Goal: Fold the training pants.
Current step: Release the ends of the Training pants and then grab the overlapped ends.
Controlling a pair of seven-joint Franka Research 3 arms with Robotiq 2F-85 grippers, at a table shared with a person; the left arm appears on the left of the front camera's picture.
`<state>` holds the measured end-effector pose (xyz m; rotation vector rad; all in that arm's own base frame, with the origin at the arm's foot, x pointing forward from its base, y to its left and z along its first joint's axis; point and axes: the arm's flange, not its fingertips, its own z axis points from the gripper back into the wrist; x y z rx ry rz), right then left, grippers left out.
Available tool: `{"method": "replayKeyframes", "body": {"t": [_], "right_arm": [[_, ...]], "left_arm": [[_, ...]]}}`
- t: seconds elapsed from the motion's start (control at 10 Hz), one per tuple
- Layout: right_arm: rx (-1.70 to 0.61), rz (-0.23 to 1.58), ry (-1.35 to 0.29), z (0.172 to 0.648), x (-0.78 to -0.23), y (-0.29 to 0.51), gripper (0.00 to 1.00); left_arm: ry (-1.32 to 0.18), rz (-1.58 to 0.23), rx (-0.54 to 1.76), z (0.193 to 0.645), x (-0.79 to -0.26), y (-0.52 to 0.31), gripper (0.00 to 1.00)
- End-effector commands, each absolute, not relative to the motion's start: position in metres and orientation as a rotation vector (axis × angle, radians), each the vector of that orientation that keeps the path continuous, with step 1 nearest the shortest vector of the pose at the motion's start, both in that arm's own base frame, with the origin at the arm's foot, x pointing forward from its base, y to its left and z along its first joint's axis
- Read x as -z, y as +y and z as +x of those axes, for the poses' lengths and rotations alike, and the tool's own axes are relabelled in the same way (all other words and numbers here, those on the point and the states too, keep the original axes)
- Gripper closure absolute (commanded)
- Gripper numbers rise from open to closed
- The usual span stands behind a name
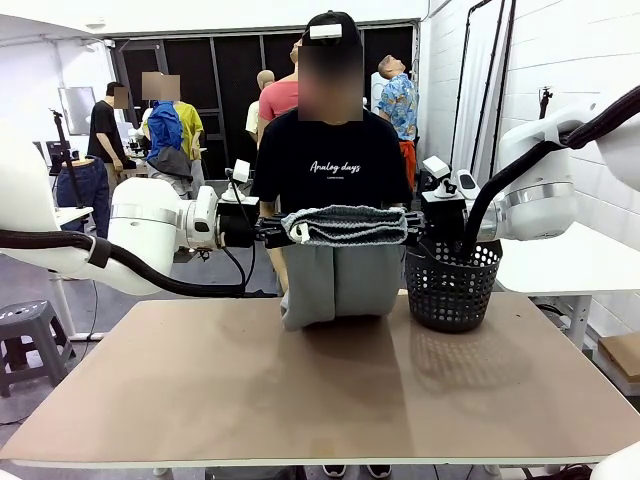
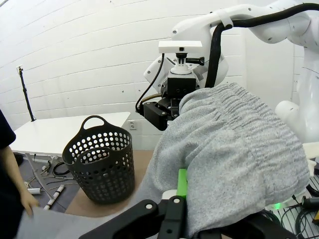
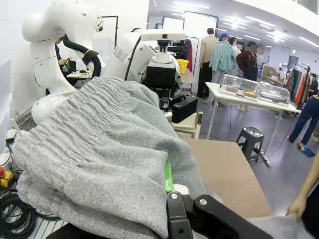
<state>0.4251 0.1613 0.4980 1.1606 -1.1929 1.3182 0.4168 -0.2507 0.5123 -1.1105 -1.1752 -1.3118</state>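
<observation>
heathered light grey training pants (image 1: pixel 335 270), black perforated basket (image 1: pixel 452 285), tan table (image 1: pixel 330 390)

blk mesh basket (image 1: pixel 452 290) on tbl (image 1: pixel 300 400), far R | stool (image 1: pixel 25 325) on floor L | person (image 1: pixel 330 165), blk tee

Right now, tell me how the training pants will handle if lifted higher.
Probably floppy: the training pants hang limp toward the table. Likely light: the waistband barely sags between the left tool and right tool. The ribbed knit probably grips well.
</observation>
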Motion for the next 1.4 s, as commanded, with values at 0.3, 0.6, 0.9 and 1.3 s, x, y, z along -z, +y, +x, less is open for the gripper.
{"method": "replayKeyframes", "body": {"t": [0.3,0.6,0.9,1.3], "right_arm": [[-1.310,1.175,-1.215,0.4229,-0.4978,0.1613,1.00],[-1.310,1.175,-1.215,0.4229,-0.4978,0.1613,1.00],[-1.310,1.175,-1.215,0.4229,-0.4978,0.1613,1.00],[-1.310,1.175,-1.215,0.4229,-0.4978,0.1613,1.00]], "left_arm": [[-1.172,-1.114,1.308,0.4151,-0.5166,-0.2519,1.00],[-1.172,-1.114,1.308,0.4151,-0.5166,-0.2519,1.00],[-1.172,-1.114,1.308,0.4151,-0.5166,-0.2519,1.00],[-1.172,-1.114,1.308,0.4151,-0.5166,-0.2519,1.00]]}}
